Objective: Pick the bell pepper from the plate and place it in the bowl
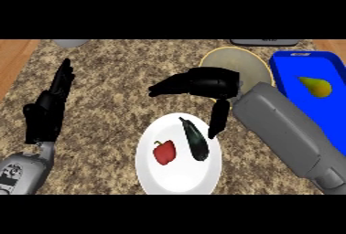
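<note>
A white plate (177, 180) is sitting near the bench's (115, 82) front edge. On it, a red bell pepper (164, 152) is lying at about 9 o'clock of the plate's centre, with a dark eggplant (195, 139) just beside it at 1 o'clock. The right hand (202, 84) is hovering beyond the plate at 12 o'clock, fingers straight, thumb hanging down, holding nothing, seemingly poised to grasp the pepper. The tan bowl (253, 64) is waiting behind that hand, at 1 o'clock. A blue tray (283, 68) at 3 o'clock is holding a yellow pear (316, 87). The left hand (49, 107) is resting open at 9 o'clock.
</note>
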You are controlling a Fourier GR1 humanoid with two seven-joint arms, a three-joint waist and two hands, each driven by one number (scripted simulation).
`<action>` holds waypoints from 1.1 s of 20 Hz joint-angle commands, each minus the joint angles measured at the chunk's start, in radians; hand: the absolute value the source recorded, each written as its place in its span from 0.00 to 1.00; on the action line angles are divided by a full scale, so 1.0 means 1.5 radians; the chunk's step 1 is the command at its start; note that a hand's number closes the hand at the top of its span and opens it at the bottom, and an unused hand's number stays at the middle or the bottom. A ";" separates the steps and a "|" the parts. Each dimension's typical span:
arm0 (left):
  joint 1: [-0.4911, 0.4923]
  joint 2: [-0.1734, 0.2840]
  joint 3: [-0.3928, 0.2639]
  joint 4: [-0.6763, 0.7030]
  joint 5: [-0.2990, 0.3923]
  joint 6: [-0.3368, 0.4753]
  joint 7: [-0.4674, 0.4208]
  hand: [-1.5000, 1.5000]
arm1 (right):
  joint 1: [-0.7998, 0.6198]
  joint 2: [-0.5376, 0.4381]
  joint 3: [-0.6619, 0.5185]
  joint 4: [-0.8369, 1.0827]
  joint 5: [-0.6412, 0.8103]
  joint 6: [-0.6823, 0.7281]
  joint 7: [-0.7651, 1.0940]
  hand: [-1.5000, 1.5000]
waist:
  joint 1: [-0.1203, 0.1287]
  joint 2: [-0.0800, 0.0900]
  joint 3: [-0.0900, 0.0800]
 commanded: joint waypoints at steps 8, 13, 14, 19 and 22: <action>0.001 -0.020 0.018 -0.015 -0.029 0.001 0.022 0.50 | -0.026 0.100 0.095 -0.002 0.125 0.096 0.091 0.00 | -0.008 -0.001 0.000; 0.028 -0.024 0.037 -0.007 -0.018 -0.024 -0.016 0.50 | 0.011 0.132 0.150 0.000 0.207 0.080 0.121 0.00 | -0.007 0.000 0.000; 0.037 -0.016 0.036 -0.051 -0.031 -0.019 0.020 0.50 | 0.014 0.128 0.136 -0.008 0.214 0.090 0.126 0.00 | -0.007 -0.001 0.000; 0.044 -0.042 0.027 -0.028 -0.051 -0.020 -0.002 0.50 | 0.018 0.153 0.148 0.018 0.282 0.095 0.187 0.00 | -0.009 -0.001 0.000; 0.008 -0.038 0.060 -0.006 -0.039 -0.043 0.001 0.50 | 0.025 0.192 0.153 0.083 0.331 0.056 0.168 0.00 | -0.007 0.001 0.000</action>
